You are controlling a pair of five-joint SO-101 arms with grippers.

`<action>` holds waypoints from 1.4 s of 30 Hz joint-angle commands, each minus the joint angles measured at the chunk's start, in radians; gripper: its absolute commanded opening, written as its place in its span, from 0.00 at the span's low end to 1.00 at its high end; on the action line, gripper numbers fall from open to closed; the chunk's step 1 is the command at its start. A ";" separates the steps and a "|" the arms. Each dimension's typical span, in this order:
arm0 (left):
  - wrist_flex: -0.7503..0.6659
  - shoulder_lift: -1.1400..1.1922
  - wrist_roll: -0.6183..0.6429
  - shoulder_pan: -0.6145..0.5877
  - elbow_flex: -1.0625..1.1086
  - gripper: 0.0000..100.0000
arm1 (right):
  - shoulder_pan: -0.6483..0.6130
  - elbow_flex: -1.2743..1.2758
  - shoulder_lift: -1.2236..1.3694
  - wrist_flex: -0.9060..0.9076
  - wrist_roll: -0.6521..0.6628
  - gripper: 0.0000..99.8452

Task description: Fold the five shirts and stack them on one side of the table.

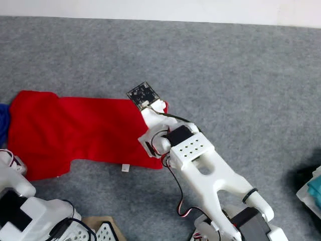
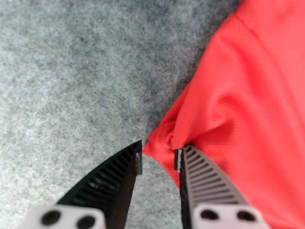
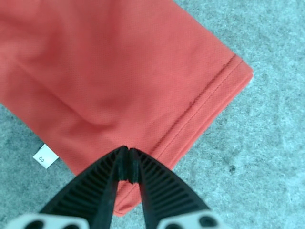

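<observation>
High view has the shirt (image 1: 85, 130) spread flat left of centre on the table (image 1: 225, 65), right gripper (image 3: 127, 164) closed, seemingly pinching its hem, left gripper (image 2: 158, 161) narrowly parted around a bunched corner, likely readying a fold.

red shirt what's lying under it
Grey table cover shows all round the red shirt, so the shirt seems to lie flat on it. A blue cloth meets one end; whether it runs underneath is hidden.
</observation>
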 commanded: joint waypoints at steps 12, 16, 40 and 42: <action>-0.247 -0.002 -0.115 -0.007 0.191 0.15 | 0.010 -0.012 -0.015 -0.010 -0.005 0.01; -0.250 -0.002 -0.115 0.001 0.194 0.14 | 0.010 -0.012 -0.015 -0.010 -0.005 0.01; 0.330 -0.013 -0.041 0.229 -0.217 0.01 | 0.012 0.013 -0.015 -0.010 -0.005 0.01; 0.379 -0.013 -0.008 0.257 -0.305 0.01 | 0.012 0.013 -0.015 -0.010 -0.005 0.01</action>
